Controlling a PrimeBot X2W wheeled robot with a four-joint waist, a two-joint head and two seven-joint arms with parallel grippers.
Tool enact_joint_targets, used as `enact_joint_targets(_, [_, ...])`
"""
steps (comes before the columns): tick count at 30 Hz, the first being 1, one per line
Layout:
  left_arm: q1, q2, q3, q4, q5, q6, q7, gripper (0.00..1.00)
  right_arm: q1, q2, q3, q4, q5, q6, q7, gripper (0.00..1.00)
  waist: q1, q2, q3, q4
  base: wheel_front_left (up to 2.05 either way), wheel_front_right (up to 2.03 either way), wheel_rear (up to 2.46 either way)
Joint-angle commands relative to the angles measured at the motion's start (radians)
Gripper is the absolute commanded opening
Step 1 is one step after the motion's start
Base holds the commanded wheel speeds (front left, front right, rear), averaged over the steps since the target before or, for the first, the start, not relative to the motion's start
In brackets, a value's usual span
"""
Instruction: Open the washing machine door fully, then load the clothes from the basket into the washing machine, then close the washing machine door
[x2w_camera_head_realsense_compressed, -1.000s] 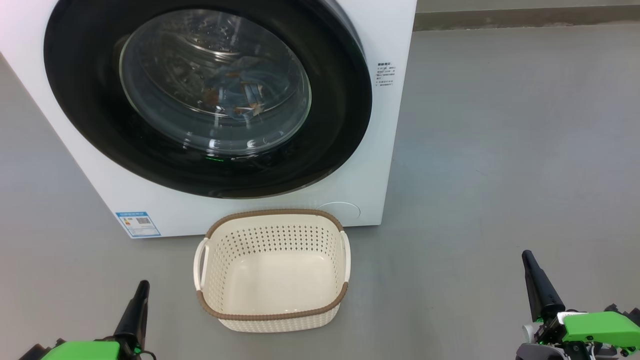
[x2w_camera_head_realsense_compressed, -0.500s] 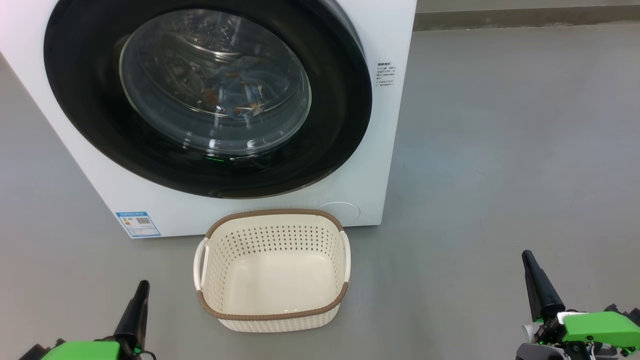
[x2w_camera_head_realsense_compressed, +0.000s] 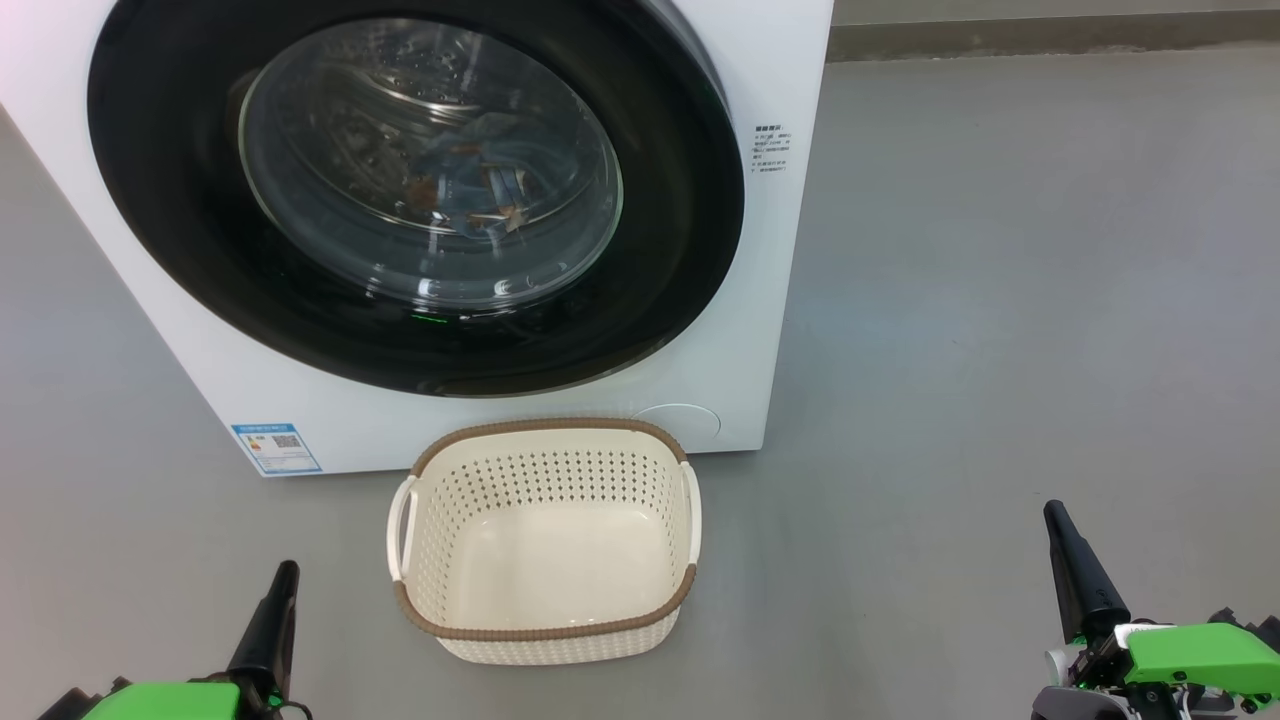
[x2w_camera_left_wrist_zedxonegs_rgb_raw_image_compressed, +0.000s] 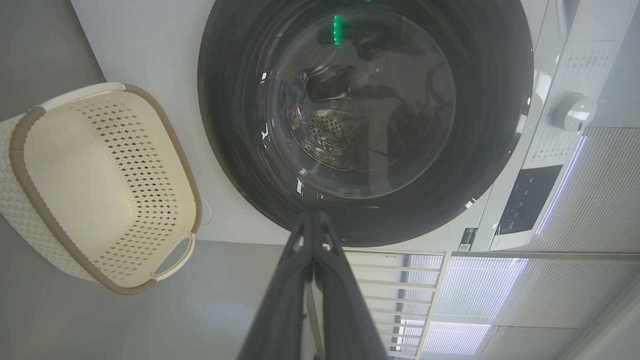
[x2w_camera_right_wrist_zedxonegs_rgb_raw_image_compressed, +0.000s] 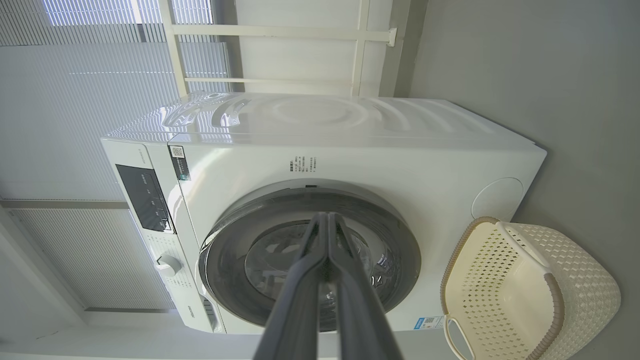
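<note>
White and boxy, the one washing machine stands on the grey floor with its front facing the robot. Its single round door lies shut against that front, the glass bulging outward. Behind the glass a blue printed bundle of clothes rests in the drum; how many pieces it holds cannot be told. One basket sits upright on the floor just before the machine, mouth up, long axis parallel to the machine's front, its two handles at the left and right ends. Two claws hover low, well apart from the basket: the left claw and right claw are both clenched on nothing, fingers pointing toward the machine.
</note>
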Motion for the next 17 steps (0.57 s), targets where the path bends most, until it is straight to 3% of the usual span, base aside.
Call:
enact_joint_targets(1, [-0.041, 0.013, 0.035, -0.019, -0.005, -0.003, 0.007, 0.0, -0.026, -0.003, 0.022, -0.03, 0.006, -0.001, 0.008, 0.0, 0.0, 0.0, 0.0, 0.0, 0.0, 0.0, 0.0])
enact_joint_targets(17, [-0.041, 0.013, 0.035, -0.019, -0.005, -0.003, 0.007, 0.0, -0.026, -0.003, 0.023, -0.03, 0.006, -0.001, 0.008, 0.0, 0.0, 0.0, 0.0, 0.0, 0.0, 0.0, 0.0])
